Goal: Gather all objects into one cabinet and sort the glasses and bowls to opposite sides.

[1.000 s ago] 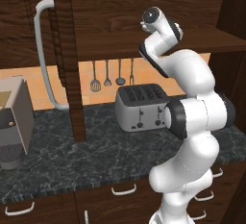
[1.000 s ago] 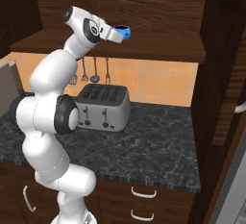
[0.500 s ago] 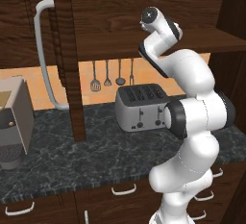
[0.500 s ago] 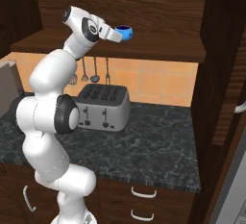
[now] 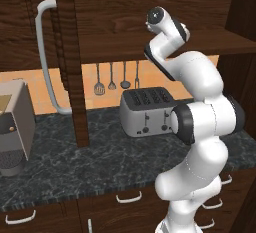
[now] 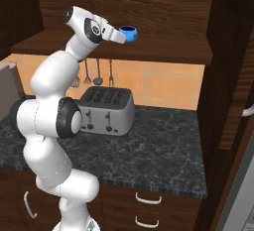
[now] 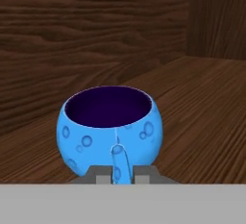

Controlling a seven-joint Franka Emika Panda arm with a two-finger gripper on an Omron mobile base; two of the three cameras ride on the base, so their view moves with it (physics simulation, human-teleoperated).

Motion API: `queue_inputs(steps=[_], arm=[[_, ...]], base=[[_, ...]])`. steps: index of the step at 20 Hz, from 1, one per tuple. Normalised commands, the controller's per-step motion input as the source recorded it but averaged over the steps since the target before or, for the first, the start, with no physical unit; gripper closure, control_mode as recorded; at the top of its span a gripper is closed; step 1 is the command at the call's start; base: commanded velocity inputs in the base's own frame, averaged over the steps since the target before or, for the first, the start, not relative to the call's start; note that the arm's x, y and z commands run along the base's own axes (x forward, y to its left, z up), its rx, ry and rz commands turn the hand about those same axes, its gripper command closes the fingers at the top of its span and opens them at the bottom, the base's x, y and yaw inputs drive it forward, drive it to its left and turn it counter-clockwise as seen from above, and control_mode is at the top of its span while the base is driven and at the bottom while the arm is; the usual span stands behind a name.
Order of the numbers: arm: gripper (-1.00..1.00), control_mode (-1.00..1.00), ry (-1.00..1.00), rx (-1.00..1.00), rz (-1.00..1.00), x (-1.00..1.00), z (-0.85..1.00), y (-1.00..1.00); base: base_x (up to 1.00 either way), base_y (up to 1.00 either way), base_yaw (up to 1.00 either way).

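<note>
Blue bowl (image 7: 110, 129) up on the brown wooden shelf (image 6: 163, 51), right of the arm, pinched at its near handle by the gripper (image 6: 120, 35), jaws narrow on it. Probably light, stiff, glossy and slippery, so best held at the handle. Below: toaster (image 6: 106, 110) on dark stone counter (image 6: 163, 150). Beyond: plain wood wall, seemingly clear.
</note>
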Motion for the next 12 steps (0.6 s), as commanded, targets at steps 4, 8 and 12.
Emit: queue_inputs(steps=[4, 8, 12], arm=[[1.0, -1.0, 0.0, 0.0, 0.0, -0.28, 0.07, -0.05], [1.0, -1.0, -0.01, 0.0, -0.01, -0.65, 0.32, -0.15], [1.0, -1.0, -0.07, 0.0, 0.0, -0.9, 0.28, -0.09]], base=[[0.0, 0.0, 0.0], [0.0, 0.0, 0.0], [0.0, 0.0, 0.0]])
